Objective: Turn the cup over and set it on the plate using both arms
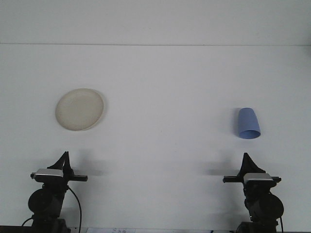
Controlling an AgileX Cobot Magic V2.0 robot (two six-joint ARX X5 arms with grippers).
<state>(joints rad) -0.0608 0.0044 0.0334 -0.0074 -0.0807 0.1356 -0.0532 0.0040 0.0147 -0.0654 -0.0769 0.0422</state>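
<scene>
Blue cup (pixel 249 124) lies on its side on the white surface (pixel 165 87), ahead of our right gripper (pixel 246 158); the cream plate (pixel 79 109) lies well apart, ahead of our left gripper (pixel 63 158). Whether either gripper is spread, we cannot tell. We judge the right should take the cup's wall squarely before turning it.

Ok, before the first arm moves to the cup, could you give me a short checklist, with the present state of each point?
1. Blue cup is in view on the right side, nothing covering it: ok.
2. Cup stands upside down, wide rim on the table: no, it lies on its side.
3. Plate on the left side holds nothing: ok.
4. Right gripper is apart from the cup, nearer the camera: ok.
5. Left gripper is apart from the plate: ok.
6. Both grippers open enough for a grasp: cannot tell.
</scene>
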